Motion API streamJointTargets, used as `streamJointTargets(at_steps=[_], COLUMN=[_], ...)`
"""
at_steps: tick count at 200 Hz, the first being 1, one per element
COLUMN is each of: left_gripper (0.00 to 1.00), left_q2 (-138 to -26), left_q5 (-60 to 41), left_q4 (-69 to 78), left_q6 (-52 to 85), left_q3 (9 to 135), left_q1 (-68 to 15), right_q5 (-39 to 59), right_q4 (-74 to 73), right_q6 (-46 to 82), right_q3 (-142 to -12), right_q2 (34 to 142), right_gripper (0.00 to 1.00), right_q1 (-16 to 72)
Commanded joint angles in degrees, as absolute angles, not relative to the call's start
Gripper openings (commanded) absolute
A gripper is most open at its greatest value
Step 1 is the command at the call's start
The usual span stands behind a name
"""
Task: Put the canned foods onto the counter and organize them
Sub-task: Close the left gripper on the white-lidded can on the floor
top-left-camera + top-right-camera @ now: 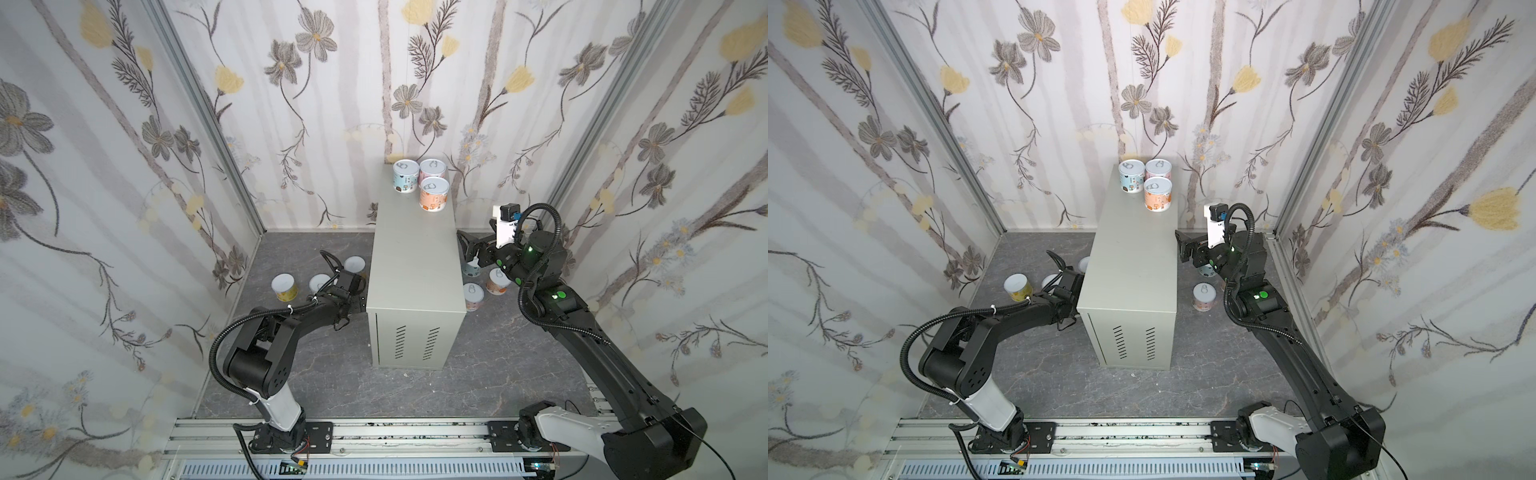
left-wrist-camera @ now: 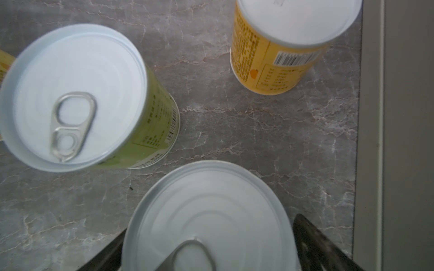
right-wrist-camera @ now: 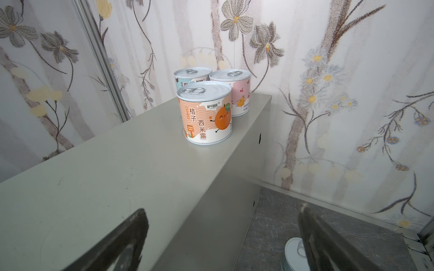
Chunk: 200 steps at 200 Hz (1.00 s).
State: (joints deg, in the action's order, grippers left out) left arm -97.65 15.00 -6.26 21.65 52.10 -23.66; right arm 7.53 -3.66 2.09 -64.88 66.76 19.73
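Three canned foods stand at the far end of the counter (image 1: 411, 257): pale blue (image 1: 405, 176), pink (image 1: 433, 170) and orange (image 1: 434, 194). My left gripper (image 2: 211, 223) is low on the floor left of the counter, its fingers (image 2: 314, 246) on either side of a can (image 2: 206, 211). Whether they press it does not show. A green can (image 2: 75, 98) and an orange-yellow can (image 2: 281, 47) stand just beyond. My right gripper (image 3: 222, 208) is open and empty beside the counter's upper right edge.
A yellow can (image 1: 284, 286) stands further left on the floor. Three more cans (image 1: 473, 296) (image 1: 498, 280) (image 1: 471, 268) sit on the floor right of the counter, under the right arm. Flowered walls close in the cell on three sides.
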Motion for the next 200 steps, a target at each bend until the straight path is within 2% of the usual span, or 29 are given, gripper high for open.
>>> streamJointTargets(at_steps=[1, 44, 134, 200], left_gripper=[0.90, 0.88, 0.89, 0.85], left_q2=[-98.37, -100.04, -98.42, -97.45], left_q5=[17.54, 21.32, 28.20, 28.78], left_q4=[-5.72, -3.77, 6.39, 8.22], left_q6=[20.62, 20.28, 21.16, 21.28], left_q3=[52.78, 52.16, 46.14, 44.73], left_q1=[-23.98, -25.05, -27.60, -27.77], right_q5=[7.91, 7.71, 6.79, 7.81], right_q4=[-4.83, -5.28, -8.09, -7.64], right_q6=[2.19, 1.61, 1.67, 2.64], right_q3=[-64.61, -64.16, -62.23, -62.88], right_q2=[66.56, 66.88, 66.53, 67.45], right_gripper=[1.00, 1.00, 1.00, 1.00], right_q1=[19.51, 19.09, 18.63, 18.62])
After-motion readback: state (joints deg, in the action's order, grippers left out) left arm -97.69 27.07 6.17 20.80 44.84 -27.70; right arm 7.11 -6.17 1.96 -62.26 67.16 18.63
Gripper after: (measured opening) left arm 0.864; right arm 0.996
